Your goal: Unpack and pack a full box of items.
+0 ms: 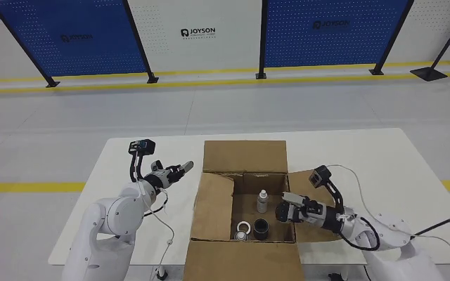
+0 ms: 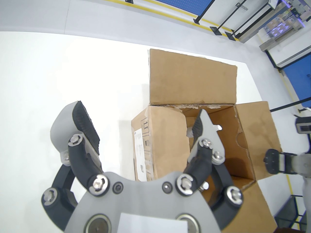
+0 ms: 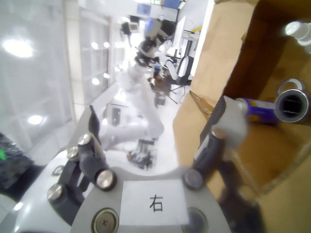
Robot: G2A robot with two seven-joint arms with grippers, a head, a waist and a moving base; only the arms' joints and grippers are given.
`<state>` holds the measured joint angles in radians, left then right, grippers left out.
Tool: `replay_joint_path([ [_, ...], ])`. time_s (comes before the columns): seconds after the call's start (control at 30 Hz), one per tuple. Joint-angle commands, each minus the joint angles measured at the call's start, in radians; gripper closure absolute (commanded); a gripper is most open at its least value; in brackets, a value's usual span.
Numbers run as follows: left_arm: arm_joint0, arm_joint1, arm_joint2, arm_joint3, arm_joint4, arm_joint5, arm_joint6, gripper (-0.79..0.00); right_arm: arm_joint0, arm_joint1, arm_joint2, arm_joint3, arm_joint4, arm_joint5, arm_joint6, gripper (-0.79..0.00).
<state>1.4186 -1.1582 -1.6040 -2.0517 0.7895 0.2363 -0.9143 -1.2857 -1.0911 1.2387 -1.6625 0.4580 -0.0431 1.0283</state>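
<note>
Left pincer (image 2: 143, 122) apart, empty, above white worktop (image 1: 126, 161) just left of cardboard box (image 1: 245, 156). Right pincer (image 3: 155, 117) apart, empty, at box's right wall. Box mid-worktop, flaps open, white bottle (image 1: 262, 201) inside. Beyond: grey floor (image 1: 211, 109), yellow lines (image 1: 211, 83), blue panels (image 1: 84, 31).

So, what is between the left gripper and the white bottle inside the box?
In the top view, the box's raised side flap stands between the open left gripper and the white bottle.
</note>
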Motion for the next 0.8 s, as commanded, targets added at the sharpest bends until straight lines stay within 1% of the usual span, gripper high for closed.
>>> replay_joint_path([
  [0.0, 0.000, 0.000, 0.000, 0.000, 0.000, 0.000, 0.000, -0.785, 0.056, -0.016, -0.074, 0.053, -0.005, 0.003, -0.043, -0.785],
  [0.17, 0.000, 0.000, 0.000, 0.000, 0.000, 0.000, 0.000, -0.785, 0.178, -0.054, -0.231, 0.148, -0.040, 0.007, -0.074, -0.785],
  [0.27, 0.000, 0.000, 0.000, 0.000, 0.000, 0.000, 0.000, -0.785, 0.217, -0.077, -0.295, 0.239, -0.032, 0.002, -0.130, -0.785],
  [0.37, 0.000, 0.000, 0.000, 0.000, 0.000, 0.000, 0.000, -0.785, 0.248, -0.098, -0.346, 0.304, -0.022, -0.036, -0.151, -0.785],
  [0.77, 0.000, 0.000, 0.000, 0.000, 0.000, 0.000, 0.000, -0.785, 0.248, -0.098, -0.346, 0.304, -0.022, -0.036, -0.151, -0.785],
])
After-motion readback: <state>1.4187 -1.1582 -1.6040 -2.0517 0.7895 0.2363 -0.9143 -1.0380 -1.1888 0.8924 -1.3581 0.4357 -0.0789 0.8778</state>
